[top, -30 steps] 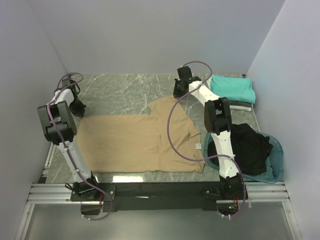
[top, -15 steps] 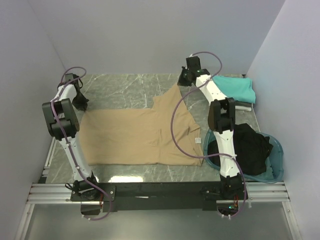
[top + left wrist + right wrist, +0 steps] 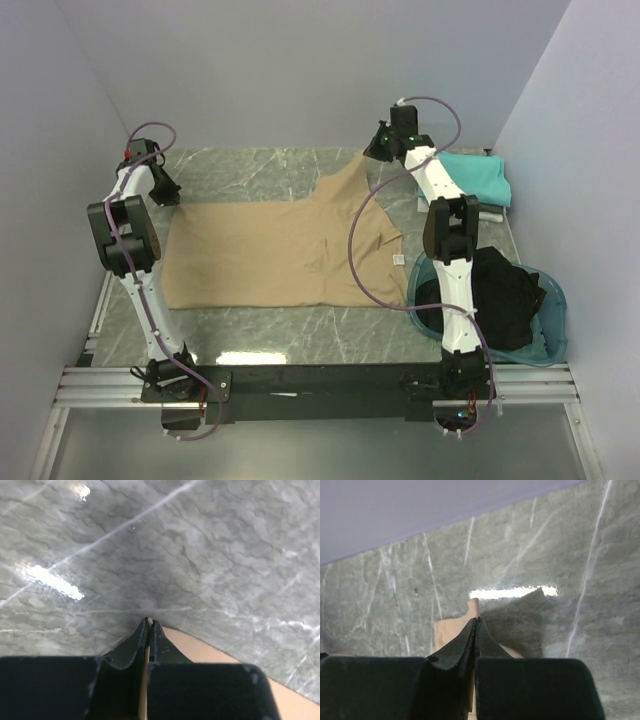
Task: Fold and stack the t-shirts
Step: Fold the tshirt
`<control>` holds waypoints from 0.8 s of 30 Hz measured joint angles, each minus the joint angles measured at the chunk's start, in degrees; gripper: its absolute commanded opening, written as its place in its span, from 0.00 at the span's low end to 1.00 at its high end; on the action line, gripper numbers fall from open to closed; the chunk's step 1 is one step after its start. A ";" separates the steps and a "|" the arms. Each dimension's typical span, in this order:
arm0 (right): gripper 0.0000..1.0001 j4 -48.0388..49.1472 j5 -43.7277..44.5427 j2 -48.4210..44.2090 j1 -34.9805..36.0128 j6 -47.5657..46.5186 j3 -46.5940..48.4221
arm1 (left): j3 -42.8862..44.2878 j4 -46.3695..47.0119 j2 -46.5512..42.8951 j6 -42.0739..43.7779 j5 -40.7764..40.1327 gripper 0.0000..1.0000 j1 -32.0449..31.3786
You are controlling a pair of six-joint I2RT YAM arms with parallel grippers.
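A tan t-shirt (image 3: 265,255) lies spread across the marble table (image 3: 250,175), its white neck label (image 3: 398,258) near the right side. My left gripper (image 3: 170,196) is shut on the shirt's far left corner, and a thin strip of tan cloth (image 3: 215,652) shows between the closed fingers (image 3: 160,645). My right gripper (image 3: 372,153) is shut on the far right corner, lifted a little, with tan cloth (image 3: 451,629) poking past the tips (image 3: 476,620). A folded teal t-shirt (image 3: 468,176) rests on a grey one (image 3: 488,211) at the back right. A black t-shirt (image 3: 500,292) fills the basin.
The round teal basin (image 3: 556,305) stands at the right front, close to the right arm's base. The folded stack sits against the right wall. Bare marble shows behind the tan shirt and along the front edge. Walls close in on left, back and right.
Both grippers have moved toward the back of the table, pulling the tan shirt's far edge with them. The shirt now lies farther back with its far right corner raised.
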 measured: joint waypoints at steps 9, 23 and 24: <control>0.00 2.25 -2.14 -10.95 -0.02 -0.81 -20.20 | -10.71 4.11 -9.33 4.20 2.84 0.01 0.00; 0.00 4.46 -2.91 -37.62 1.44 -3.30 -43.85 | -18.64 4.33 -17.09 10.03 1.18 0.00 0.00; 0.00 4.35 -2.86 -38.93 1.77 -3.32 -46.01 | -19.04 3.96 -17.29 10.14 1.05 0.00 0.00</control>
